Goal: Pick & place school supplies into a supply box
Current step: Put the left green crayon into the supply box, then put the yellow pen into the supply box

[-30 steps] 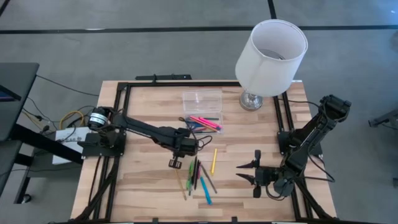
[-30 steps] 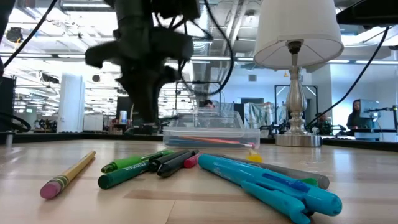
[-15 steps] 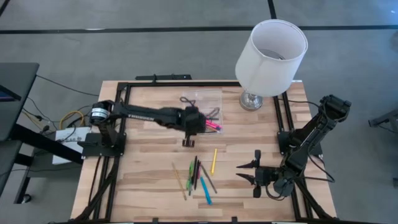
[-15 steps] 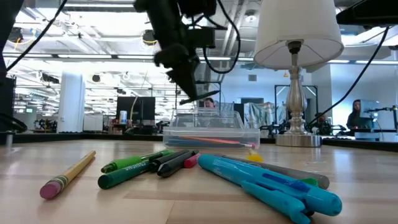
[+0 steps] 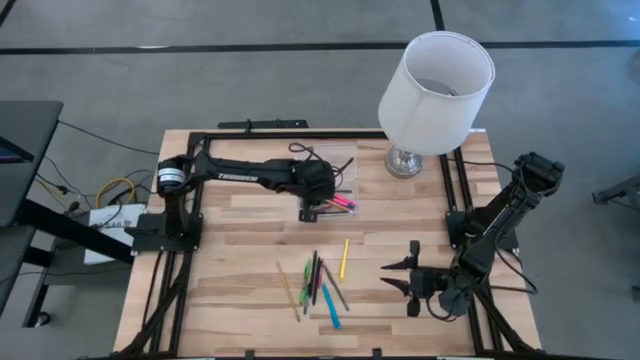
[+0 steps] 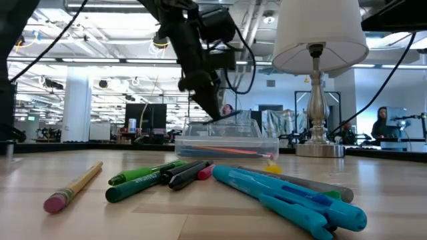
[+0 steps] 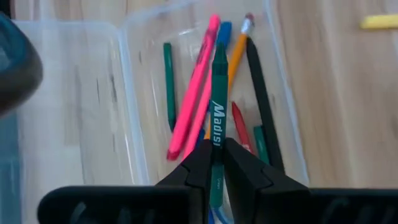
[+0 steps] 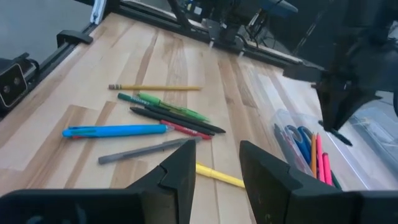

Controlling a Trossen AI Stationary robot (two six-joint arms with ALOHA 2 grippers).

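Left wrist view shows the left gripper (image 7: 217, 163) pinching a dark green pen (image 7: 217, 106) with white lettering on its barrel, its tip pointing sideways over the supply box (image 7: 134, 93). That box is clear plastic and already holds a pink marker (image 7: 196, 102), an orange pencil (image 7: 236, 53) with an eraser end, a black pen (image 7: 260, 99) and a second, thinner green pen (image 7: 168, 84). From above, the box (image 5: 335, 160) sits at the far middle of the table, just left of the lamp's base.

On the near middle of the pale wooden table (image 5: 240, 260) lies a loose cluster of supplies: a blue pen (image 5: 330, 307), a yellow pencil (image 5: 343, 257), a wooden pencil (image 5: 288, 290) and green and black pens between them. A white-shaded lamp (image 5: 436, 92) stands at the far right. Beyond the table the low view shows a bright open room with ceiling lights and a person (image 6: 385, 127) at the right.

The left arm stretches from the table's left edge across to the box. The right gripper (image 5: 412, 279) hovers at the near right, its fingers (image 8: 180, 171) spread and empty.
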